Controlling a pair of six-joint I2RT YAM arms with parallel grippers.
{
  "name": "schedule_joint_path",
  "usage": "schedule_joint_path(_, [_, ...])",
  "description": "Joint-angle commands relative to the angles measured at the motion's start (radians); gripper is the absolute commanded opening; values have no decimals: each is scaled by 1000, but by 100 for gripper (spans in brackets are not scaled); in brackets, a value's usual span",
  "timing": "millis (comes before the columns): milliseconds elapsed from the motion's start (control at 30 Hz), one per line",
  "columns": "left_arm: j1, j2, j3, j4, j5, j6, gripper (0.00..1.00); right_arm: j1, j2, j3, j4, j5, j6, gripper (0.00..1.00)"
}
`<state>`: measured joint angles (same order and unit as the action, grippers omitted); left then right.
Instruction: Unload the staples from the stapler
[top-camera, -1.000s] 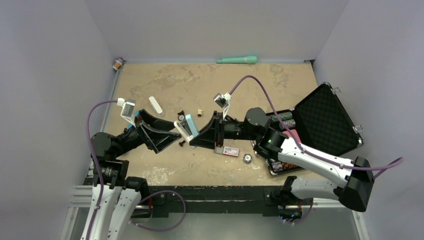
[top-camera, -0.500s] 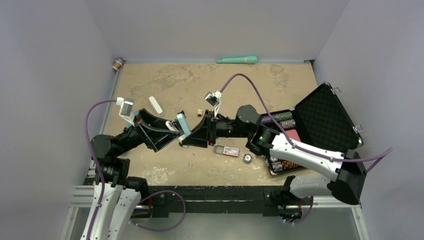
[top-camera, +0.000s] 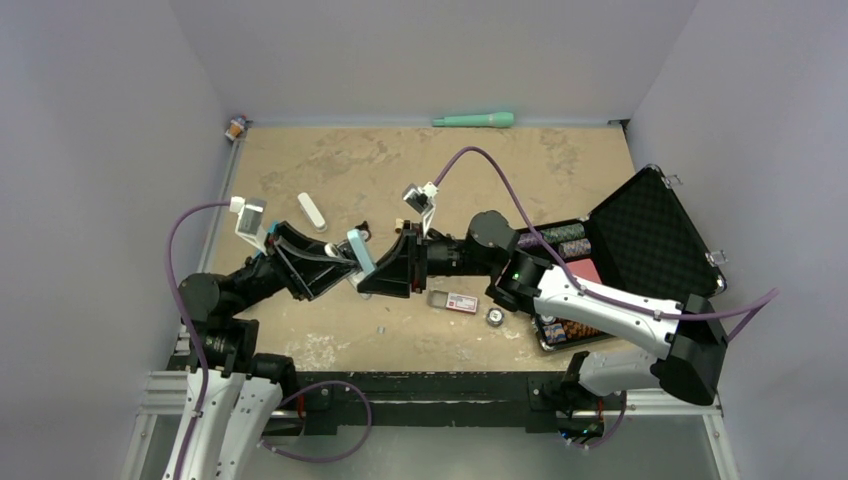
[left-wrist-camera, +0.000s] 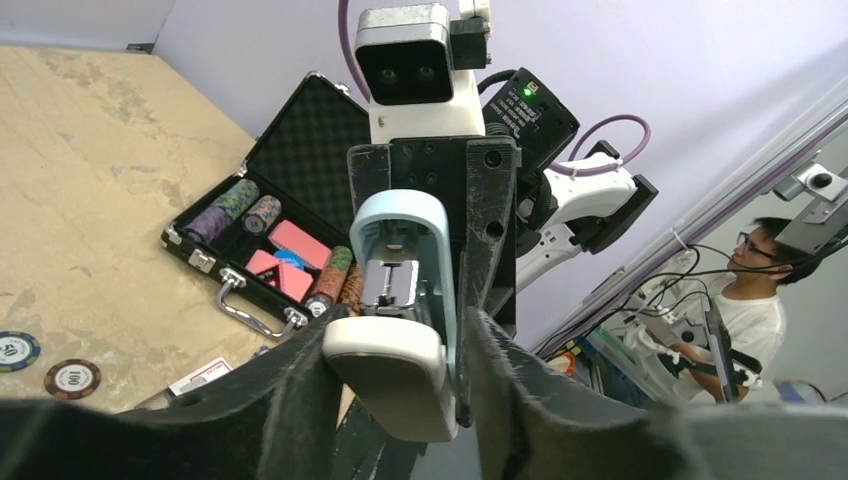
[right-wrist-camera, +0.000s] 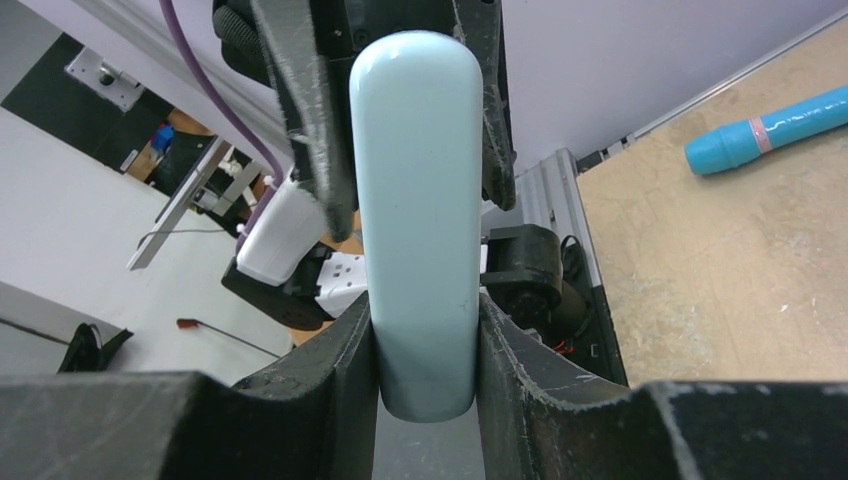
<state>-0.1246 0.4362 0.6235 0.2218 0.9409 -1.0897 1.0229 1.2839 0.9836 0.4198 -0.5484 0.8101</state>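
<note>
In the top view the left arm stands up from its base at the lower left, bends at the elbow and reaches right toward mid-frame. The right arm stretches low from the lower right, leftward, to meet it.

The left gripper (left-wrist-camera: 392, 395) is closing on the white bar of the small slim white-and-light-blue stapler (top-camera: 360, 255), which is between both grippers just left of centre. The right gripper (right-wrist-camera: 425, 350) is clamped on the light blue bar, a finger on each long side.

In the left wrist view the blue bar stands up behind the white one. A silvery metal channel (left-wrist-camera: 390, 285) shows inside it; whether staples sit there cannot be told.

Right of the grippers on the sandy table (top-camera: 480, 190) lies a small flat box with a red-and-white label (top-camera: 455, 302).

Farther right, an open black hard case (top-camera: 650, 240) holds rows of poker chips (top-camera: 560, 238) and pink-red cards (top-camera: 585, 270).

At the far edge lies a long teal pen (top-camera: 475, 120).
</note>
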Motion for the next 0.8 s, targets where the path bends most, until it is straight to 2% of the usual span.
schedule_joint_path(0, [1,-9,14,43,21,-6,46,7,5,44,69,-4,12,0])
schedule_joint_path(67, [2,-11,18,28,22,2,32,8,3,43,70,0,13,0])
schedule_joint_path(167, [2,-15,30,-20,18,24,4,7,4,41,68,0,13,0])
schedule_joint_path(200, [1,-18,36,-47,13,38,0,7,5,40,69,-3,11,0])
schedule_joint_path(267, [2,-25,42,-83,9,61,0,8,9,35,70,-4,9,0])
schedule_joint_path(367, [1,-33,59,-153,-1,95,0,7,8,20,64,6,4,33])
schedule_joint_path(467, [2,-34,90,-274,-13,155,0,8,-5,7,14,45,-19,54])
schedule_joint_path(600, [2,-34,126,-416,-30,241,0,8,-32,-9,-87,113,-64,64])
schedule_joint_path(733, [2,-22,149,-569,-57,345,0,7,-55,-53,-152,190,-84,65])
schedule_joint_path(767, [2,-9,150,-650,-80,392,0,8,-69,-81,-171,223,-86,65])
